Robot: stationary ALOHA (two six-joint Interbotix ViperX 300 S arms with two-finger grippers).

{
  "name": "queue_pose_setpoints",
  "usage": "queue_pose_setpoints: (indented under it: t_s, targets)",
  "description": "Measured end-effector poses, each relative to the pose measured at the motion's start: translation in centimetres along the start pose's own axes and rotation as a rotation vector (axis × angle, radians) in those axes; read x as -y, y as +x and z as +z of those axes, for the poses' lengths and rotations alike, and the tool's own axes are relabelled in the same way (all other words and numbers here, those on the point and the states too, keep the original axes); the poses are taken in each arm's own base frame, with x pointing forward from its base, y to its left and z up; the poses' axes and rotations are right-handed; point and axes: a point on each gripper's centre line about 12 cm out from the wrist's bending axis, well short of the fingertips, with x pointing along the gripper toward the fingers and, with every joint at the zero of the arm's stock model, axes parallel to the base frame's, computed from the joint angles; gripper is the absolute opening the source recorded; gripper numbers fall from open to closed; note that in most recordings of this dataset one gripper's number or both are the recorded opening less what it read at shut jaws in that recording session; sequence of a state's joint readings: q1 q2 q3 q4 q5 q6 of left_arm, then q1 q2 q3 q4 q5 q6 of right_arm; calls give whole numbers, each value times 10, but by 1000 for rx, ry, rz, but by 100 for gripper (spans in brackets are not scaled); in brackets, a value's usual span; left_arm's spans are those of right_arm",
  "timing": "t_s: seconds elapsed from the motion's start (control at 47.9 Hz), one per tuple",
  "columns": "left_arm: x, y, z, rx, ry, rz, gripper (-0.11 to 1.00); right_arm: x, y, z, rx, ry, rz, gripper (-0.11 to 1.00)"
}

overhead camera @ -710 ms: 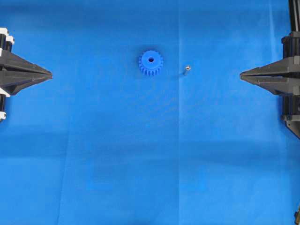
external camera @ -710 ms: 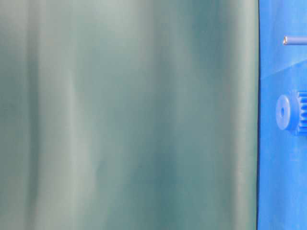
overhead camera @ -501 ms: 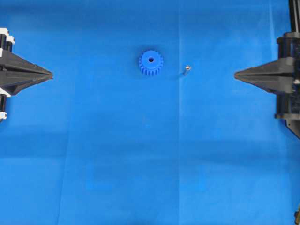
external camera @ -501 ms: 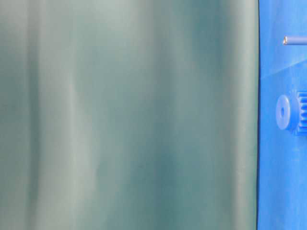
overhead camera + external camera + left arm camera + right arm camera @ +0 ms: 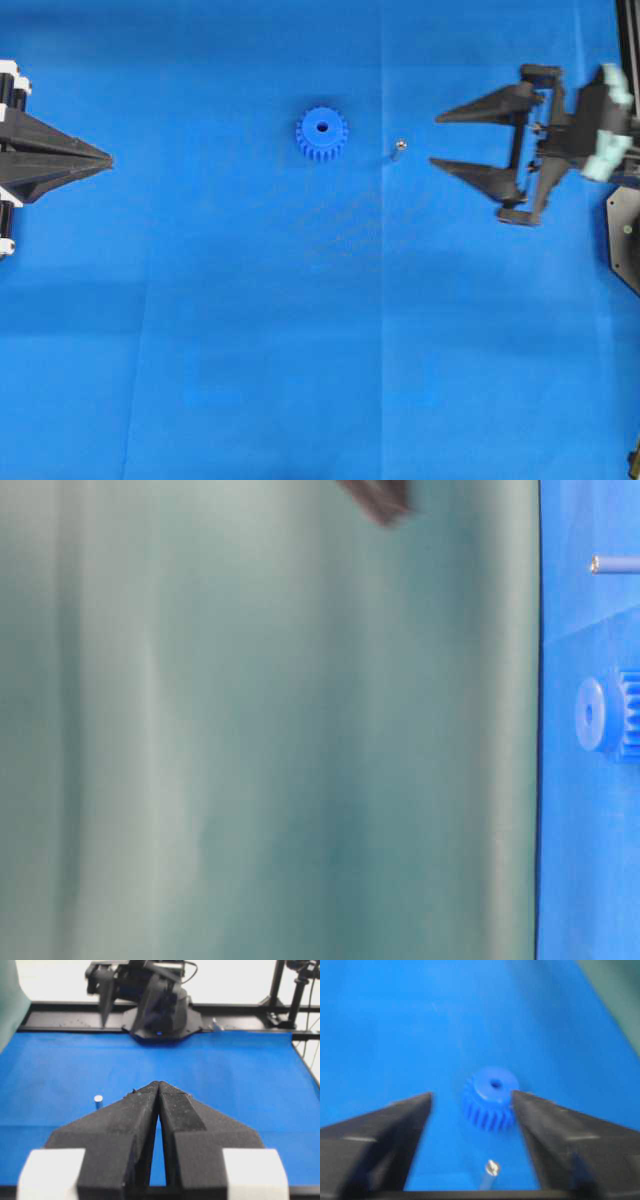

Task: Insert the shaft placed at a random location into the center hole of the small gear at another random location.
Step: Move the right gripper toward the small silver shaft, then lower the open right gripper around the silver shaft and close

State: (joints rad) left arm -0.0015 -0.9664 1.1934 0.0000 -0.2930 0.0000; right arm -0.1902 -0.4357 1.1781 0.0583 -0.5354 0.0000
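Note:
The small gear (image 5: 322, 133) lies flat on the blue cloth, with its center hole (image 5: 322, 127) facing up. The shaft (image 5: 398, 147) stands upright a short way to its right. My right gripper (image 5: 437, 140) is open and empty, just right of the shaft with its tips pointing at it. In the right wrist view the shaft (image 5: 491, 1167) sits between the spread fingers and the gear (image 5: 491, 1097) lies beyond it. My left gripper (image 5: 106, 158) is shut and empty at the far left. In the left wrist view (image 5: 158, 1084) the shaft (image 5: 98, 1100) shows, but the gear is hidden.
Blue cloth (image 5: 300, 350) covers the whole table. In the table-level view a green backdrop (image 5: 260, 740) fills most of the frame, with the gear (image 5: 605, 715) and shaft (image 5: 612, 564) at the right edge. The right arm's base (image 5: 155, 1005) stands at the far edge.
My right gripper has opened and moved left towards the shaft. The left gripper, gear and shaft have not moved.

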Motion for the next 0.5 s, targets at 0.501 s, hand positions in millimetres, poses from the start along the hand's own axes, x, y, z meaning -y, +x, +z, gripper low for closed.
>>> queue_pose_setpoints:
  t_s: [0.501]
  targets:
    - [0, -2, -3, -3, -5, 0, 0, 23, 50, -77, -143, 69, -132, 67]
